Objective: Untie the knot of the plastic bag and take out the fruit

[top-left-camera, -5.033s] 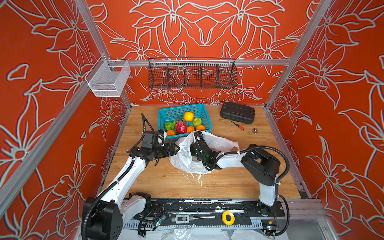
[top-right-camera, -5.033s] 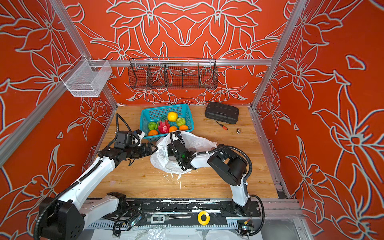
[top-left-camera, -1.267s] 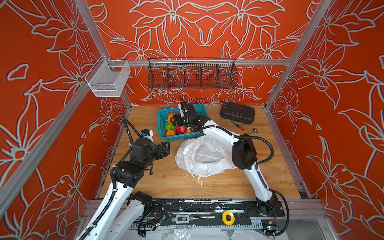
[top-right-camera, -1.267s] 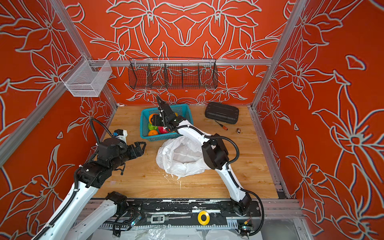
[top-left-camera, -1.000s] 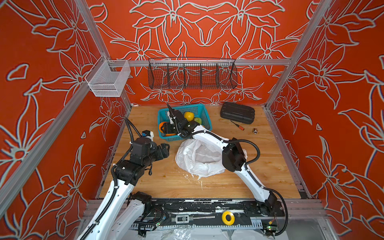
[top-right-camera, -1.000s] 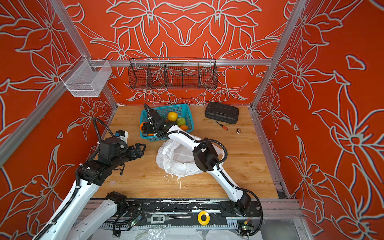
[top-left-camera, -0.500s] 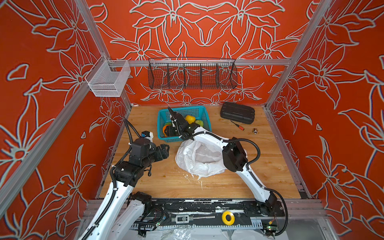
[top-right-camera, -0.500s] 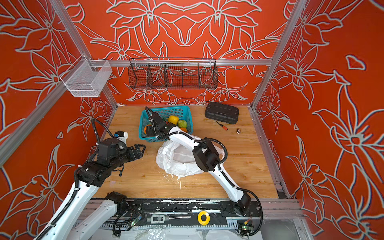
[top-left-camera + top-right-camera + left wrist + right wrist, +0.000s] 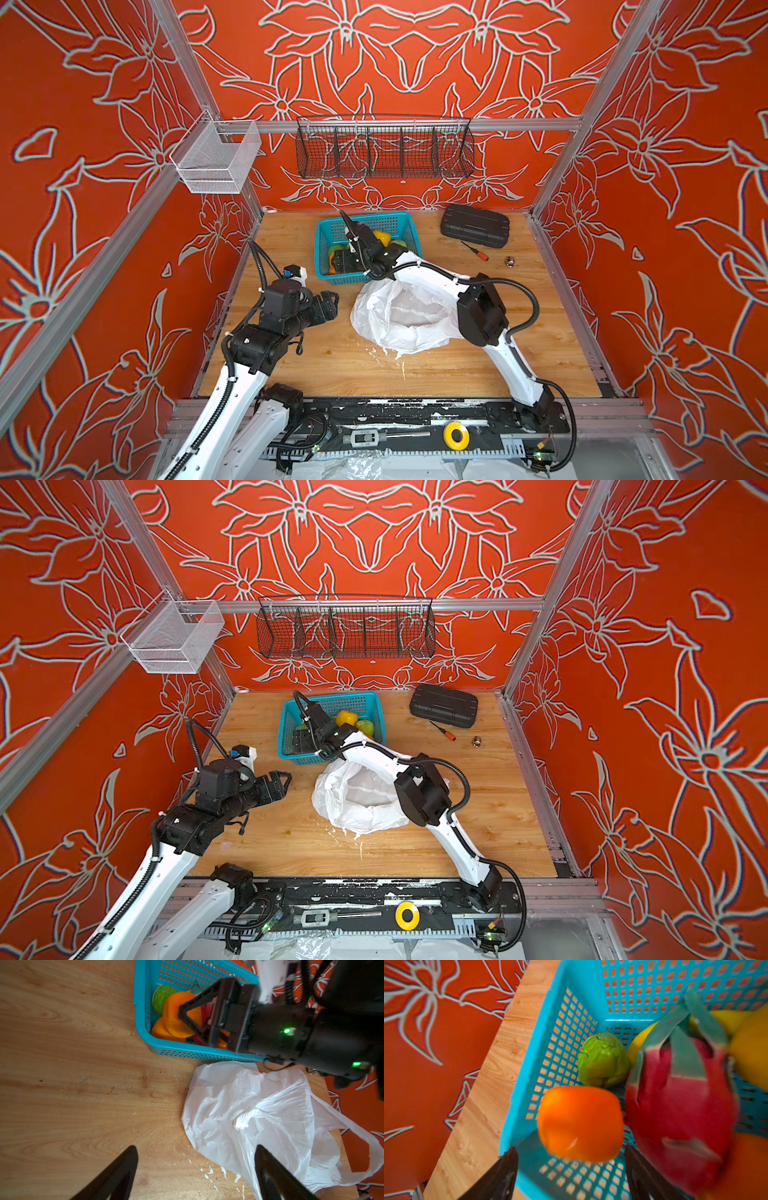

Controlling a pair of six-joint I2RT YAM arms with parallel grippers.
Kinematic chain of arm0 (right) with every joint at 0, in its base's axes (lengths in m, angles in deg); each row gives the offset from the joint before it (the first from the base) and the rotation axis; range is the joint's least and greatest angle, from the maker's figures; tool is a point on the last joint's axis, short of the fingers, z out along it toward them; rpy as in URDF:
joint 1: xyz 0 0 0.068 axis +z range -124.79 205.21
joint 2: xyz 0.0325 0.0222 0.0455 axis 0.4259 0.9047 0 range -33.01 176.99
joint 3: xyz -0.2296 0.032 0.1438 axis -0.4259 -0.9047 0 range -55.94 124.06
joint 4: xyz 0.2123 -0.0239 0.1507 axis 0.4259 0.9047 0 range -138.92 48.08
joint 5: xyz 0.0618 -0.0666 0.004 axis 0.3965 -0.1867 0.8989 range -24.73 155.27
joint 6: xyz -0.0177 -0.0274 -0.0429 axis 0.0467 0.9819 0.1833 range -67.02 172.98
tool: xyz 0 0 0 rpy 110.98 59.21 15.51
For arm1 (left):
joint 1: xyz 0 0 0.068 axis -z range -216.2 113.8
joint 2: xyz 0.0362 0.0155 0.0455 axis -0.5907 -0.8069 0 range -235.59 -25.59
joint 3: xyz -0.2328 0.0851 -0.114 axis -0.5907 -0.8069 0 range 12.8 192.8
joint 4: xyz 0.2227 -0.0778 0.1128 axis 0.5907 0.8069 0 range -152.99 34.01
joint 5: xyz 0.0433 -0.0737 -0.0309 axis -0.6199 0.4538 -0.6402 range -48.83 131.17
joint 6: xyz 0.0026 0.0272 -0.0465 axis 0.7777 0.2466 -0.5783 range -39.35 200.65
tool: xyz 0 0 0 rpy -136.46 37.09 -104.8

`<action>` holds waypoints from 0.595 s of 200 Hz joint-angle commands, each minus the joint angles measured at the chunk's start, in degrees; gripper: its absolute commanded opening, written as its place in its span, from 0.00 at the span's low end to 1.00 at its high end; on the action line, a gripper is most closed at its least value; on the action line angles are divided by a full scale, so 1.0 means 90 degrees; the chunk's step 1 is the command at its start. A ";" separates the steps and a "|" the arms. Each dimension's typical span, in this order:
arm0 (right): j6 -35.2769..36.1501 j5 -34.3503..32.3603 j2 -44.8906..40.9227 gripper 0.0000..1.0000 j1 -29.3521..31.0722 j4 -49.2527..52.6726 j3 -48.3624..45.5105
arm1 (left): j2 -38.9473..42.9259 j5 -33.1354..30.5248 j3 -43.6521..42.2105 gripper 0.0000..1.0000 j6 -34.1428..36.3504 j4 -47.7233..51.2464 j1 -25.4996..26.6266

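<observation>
The plastic bag (image 9: 399, 316) (image 9: 357, 800) lies crumpled on the table with its mouth gaping and its handle loops loose (image 9: 259, 1115). The knot is not in view. The fruit sits in the teal basket (image 9: 320, 245) (image 9: 284, 729): a bumpy green one (image 9: 603, 1059), a dragon fruit (image 9: 679, 1105) and a yellow one (image 9: 346, 718). My right gripper (image 9: 345, 262) (image 9: 571, 1148) hangs open over the basket's near left corner. A blurred orange (image 9: 580, 1124) is just past its fingertips, free of them. My left gripper (image 9: 330, 299) (image 9: 195, 1147) hovers open and empty, left of the bag.
A black case (image 9: 475, 225), a red-handled screwdriver (image 9: 476, 251) and a small metal bit (image 9: 509, 261) lie at the back right. A black wire shelf (image 9: 384, 147) and a white mesh basket (image 9: 216, 160) hang on the walls. White flecks dot the wood near the bag.
My right gripper carried the orange from the bag to the basket and has now opened, letting it go. My left arm drew back from the bag and has barely moved over the last second.
</observation>
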 commanded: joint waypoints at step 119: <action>0.1936 -0.2773 -0.5862 0.97 -0.1390 -0.0529 -0.5357 | 0.0177 -0.1346 -0.0946 0.89 0.1011 -0.1582 -0.0038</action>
